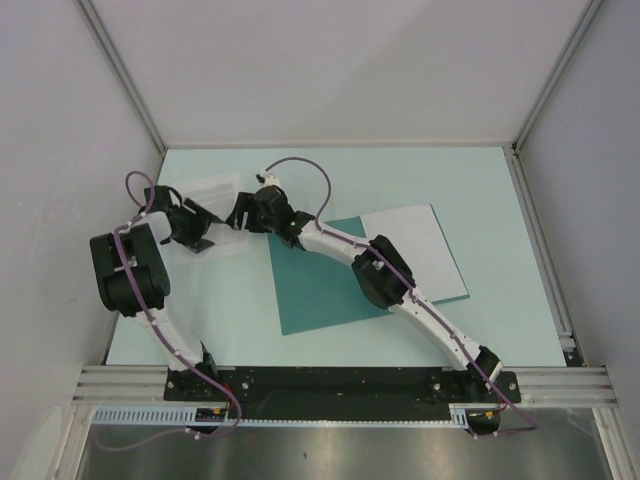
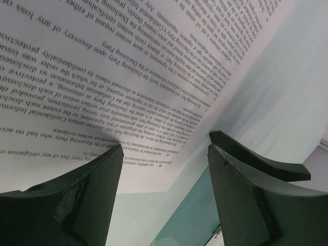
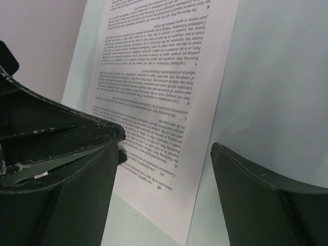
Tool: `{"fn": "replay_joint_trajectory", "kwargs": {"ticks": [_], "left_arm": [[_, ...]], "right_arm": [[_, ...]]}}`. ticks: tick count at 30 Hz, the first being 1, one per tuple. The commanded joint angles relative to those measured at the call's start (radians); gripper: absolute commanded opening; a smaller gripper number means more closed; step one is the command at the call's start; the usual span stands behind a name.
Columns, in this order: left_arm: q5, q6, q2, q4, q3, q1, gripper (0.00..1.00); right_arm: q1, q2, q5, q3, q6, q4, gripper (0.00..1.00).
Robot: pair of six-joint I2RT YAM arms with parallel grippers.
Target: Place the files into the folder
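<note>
The printed sheet (image 1: 213, 193) lies on the mint table at the back left, text filling it (image 2: 118, 66) (image 3: 164, 66). My left gripper (image 1: 207, 240) (image 2: 165, 148) hovers at its near edge, open with nothing between the fingers. My right gripper (image 1: 243, 213) (image 3: 168, 148) faces it from the right over the sheet's corner, also open and empty. The teal folder (image 1: 325, 290) lies open in the middle of the table; a corner of it (image 2: 192, 215) shows in the left wrist view. A nearly blank white sheet (image 1: 415, 250) rests on the folder's right half.
Grey walls with metal posts (image 1: 120, 80) close in the table on three sides. The right arm (image 1: 385, 275) stretches diagonally across the folder. A metal rail (image 1: 340, 385) carrying both arm bases runs along the near edge.
</note>
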Motion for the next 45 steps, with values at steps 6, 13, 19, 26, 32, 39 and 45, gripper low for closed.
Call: {"fn": "replay_joint_trajectory", "kwargs": {"ticks": [6,13,19,26,32,39,45], "left_arm": [[-0.047,0.016,-0.072,-0.028,0.04,0.004,0.76],[-0.139,-0.019,0.074,-0.115,0.167,0.011,0.76],[-0.178,-0.041,0.088,-0.147,0.115,0.009,0.75],[-0.13,-0.058,0.071,-0.12,0.003,0.006,0.72],[-0.122,-0.048,0.048,-0.109,-0.049,0.009,0.72],[-0.083,-0.047,0.048,-0.081,-0.091,0.012,0.71],[-0.07,-0.027,0.039,-0.083,-0.11,0.011,0.71]], "right_arm": [[0.022,0.041,0.0,-0.015,0.02,-0.087,0.77],[0.027,0.035,0.087,-0.012,-0.006,-0.17,0.77],[0.051,0.027,0.193,0.031,-0.116,-0.253,0.78],[0.07,0.023,0.164,0.0,-0.16,-0.264,0.79],[0.074,0.05,0.051,0.009,-0.143,-0.216,0.77],[0.07,0.061,-0.07,0.016,-0.121,-0.146,0.77],[0.053,0.038,-0.169,-0.023,-0.066,-0.04,0.79]]}}
